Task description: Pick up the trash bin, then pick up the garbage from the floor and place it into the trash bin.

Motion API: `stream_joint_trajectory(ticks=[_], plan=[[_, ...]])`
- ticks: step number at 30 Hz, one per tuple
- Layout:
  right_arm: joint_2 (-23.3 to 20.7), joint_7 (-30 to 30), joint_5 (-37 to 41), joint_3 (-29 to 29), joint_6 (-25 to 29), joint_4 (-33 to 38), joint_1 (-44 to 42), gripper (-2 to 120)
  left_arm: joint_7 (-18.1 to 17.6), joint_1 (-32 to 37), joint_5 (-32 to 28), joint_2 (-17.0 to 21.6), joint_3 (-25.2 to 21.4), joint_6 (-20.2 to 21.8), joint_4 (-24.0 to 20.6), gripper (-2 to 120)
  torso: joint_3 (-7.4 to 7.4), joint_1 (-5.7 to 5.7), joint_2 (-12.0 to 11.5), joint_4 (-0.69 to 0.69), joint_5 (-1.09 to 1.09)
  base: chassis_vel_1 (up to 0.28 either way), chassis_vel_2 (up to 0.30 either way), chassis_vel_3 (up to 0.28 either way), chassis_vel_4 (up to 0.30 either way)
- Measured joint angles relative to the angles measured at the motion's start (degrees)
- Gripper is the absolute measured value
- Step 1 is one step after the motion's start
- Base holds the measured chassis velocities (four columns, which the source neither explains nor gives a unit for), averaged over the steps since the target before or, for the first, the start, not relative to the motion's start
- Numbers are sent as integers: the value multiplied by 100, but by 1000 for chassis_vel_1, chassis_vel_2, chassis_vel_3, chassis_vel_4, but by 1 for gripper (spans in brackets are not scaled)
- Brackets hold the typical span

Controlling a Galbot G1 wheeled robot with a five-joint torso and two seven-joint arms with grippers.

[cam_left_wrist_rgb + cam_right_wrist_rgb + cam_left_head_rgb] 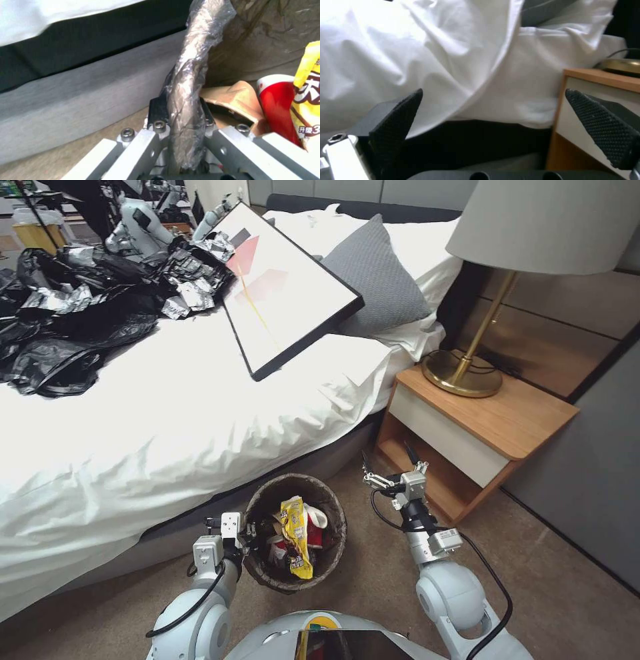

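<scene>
The left gripper (250, 532) has its fingers clamped on the bag-lined rim of the trash bin (333, 513), which is held up beside the bed's (167, 433) lower edge, holding garbage (295, 537). The right gripper (387, 463) hovers nearby, fingers apart, holding nothing.

My right gripper (389, 463) spread wide in open air, bed (167, 433) edge ahead, nightstand (467, 433) close beside it, trash bin (295, 532) crowding the other side, bare carpet (547, 587) behind
</scene>
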Motion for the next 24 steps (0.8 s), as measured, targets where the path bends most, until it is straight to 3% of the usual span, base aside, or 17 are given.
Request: stream_joint_trajectory(ticks=[24], plan=[[36,-34,112,-17,174,-225,143,100,65,388,119,-31,-35,-154,-29,0,0,0,0,2,0,114,111,109,108]])
